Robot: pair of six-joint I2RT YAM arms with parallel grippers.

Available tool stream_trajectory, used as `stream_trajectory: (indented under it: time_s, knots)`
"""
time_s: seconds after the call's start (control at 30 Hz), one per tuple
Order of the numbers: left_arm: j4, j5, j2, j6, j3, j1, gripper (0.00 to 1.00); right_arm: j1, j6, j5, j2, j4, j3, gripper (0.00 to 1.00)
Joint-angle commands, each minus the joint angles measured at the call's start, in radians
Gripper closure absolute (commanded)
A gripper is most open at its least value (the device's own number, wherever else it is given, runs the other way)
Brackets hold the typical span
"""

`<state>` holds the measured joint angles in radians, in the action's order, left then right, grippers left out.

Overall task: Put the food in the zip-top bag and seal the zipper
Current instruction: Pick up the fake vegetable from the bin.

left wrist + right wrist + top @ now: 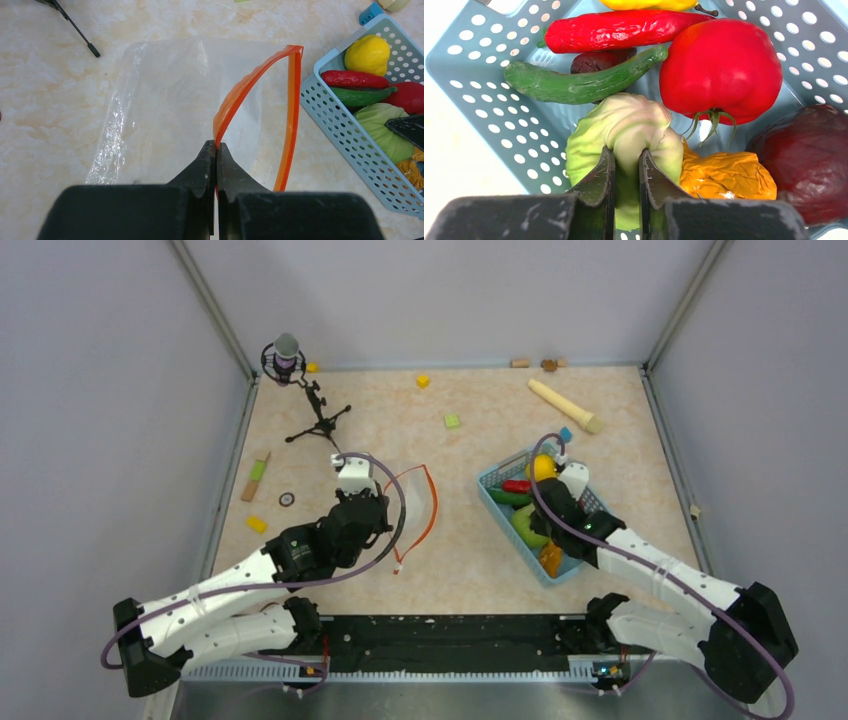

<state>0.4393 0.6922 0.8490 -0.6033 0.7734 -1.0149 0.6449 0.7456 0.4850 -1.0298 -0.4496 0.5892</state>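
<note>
The clear zip-top bag (165, 105) lies on the table with its orange-red zipper (292, 110) gaping open toward the basket; it also shows in the top view (400, 502). My left gripper (216, 146) is shut on the upper zipper strip and holds the mouth up. My right gripper (626, 156) is inside the light-blue basket (484, 90), shut on a pale green cabbage piece (624, 125). Around it lie a red tomato (719, 70), red chili (619, 30), green cucumber (574, 82), orange piece (724, 175), dark red piece (809, 155) and a yellow lemon (367, 52).
A microphone on a small tripod (300, 390) stands at the back left. A beige wooden stick (565, 405), yellow cube (422, 381), green cube (452, 421) and other small blocks (257, 480) lie scattered. Grey walls enclose the table.
</note>
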Motion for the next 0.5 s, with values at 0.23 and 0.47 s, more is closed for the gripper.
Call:
stream_trajectory:
  time_s: [0.23, 0.47]
  knots:
    - [-0.06, -0.029, 0.015, 0.009, -0.007, 0.002, 1.0, -0.007, -0.063, 0.065, 0.352, 0.073, -0.029, 1.0]
    - [-0.064, -0.051, 0.002, 0.008, -0.013, 0.002, 1.0, -0.007, -0.213, -0.229, 0.495, 0.348, -0.069, 1.0]
